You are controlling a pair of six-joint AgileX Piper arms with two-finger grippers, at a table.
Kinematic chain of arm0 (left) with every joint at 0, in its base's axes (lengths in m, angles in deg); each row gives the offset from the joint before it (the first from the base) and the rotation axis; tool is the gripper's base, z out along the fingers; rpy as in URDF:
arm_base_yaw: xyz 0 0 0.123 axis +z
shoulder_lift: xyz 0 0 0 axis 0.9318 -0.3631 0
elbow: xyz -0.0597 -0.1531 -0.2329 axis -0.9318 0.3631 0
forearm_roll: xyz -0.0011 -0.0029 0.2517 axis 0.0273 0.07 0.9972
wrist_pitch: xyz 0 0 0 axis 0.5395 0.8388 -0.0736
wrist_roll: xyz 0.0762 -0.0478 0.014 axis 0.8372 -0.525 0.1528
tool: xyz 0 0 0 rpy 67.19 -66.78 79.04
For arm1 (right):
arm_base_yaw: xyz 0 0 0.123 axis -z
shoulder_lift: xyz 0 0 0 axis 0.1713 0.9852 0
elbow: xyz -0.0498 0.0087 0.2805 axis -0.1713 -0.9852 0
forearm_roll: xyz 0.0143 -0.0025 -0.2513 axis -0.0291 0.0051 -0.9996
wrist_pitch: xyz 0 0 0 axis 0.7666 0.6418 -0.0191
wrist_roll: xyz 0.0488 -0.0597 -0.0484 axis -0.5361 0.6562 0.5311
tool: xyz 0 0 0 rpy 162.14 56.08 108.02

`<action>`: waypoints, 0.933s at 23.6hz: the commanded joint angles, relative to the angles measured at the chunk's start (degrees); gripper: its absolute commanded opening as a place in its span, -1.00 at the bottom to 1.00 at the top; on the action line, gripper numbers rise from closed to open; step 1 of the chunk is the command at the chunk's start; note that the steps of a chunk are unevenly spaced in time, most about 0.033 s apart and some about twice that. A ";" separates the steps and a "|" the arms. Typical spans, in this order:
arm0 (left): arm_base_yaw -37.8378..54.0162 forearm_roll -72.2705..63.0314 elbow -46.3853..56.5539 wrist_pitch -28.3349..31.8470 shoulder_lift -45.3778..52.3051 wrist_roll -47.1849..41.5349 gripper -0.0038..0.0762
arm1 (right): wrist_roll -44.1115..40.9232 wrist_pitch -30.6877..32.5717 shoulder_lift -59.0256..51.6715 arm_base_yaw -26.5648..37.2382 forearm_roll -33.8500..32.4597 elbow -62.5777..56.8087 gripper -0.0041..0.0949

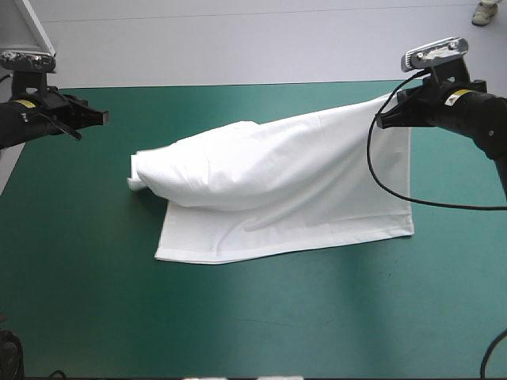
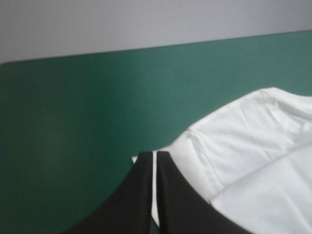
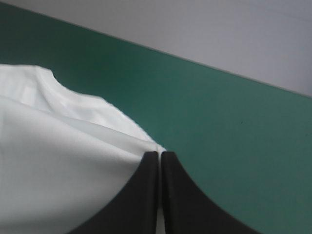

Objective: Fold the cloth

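Observation:
The white T-shirt (image 1: pixel 277 182) lies across the middle of the table, its lower layer flat and its upper layer bulging in a long fold. Its far right corner is pulled up off the table to my right gripper (image 1: pixel 382 119), which is shut on the T-shirt. In the right wrist view the cloth (image 3: pixel 58 161) runs taut into the tip of that gripper (image 3: pixel 159 153). My left gripper (image 1: pixel 103 117) hangs shut, holding nothing, above the cover, beyond the T-shirt's left end and apart from it. From the left wrist the gripper (image 2: pixel 155 155) has the T-shirt (image 2: pixel 253 146) ahead and below.
The teal-green cover (image 1: pixel 253 324) shows in a wide band between the T-shirt and the table's near edge. The table's far edge (image 1: pixel 238 84) runs just behind both grippers.

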 commanded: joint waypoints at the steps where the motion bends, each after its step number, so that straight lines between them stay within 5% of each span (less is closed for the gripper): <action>1: 0.10 -1.81 -6.79 0.77 4.13 -0.44 -0.86 | 0.57 -3.58 -5.45 0.10 0.51 3.98 -0.95; 16: 0.10 -12.36 -11.51 -10.07 6.86 2.89 -0.86 | 0.57 4.26 -8.11 0.10 0.64 5.10 -0.95; 22: -1.02 -27.56 -1.56 -19.49 2.34 10.45 -0.86 | 0.57 4.28 -8.06 0.10 0.78 5.10 -0.94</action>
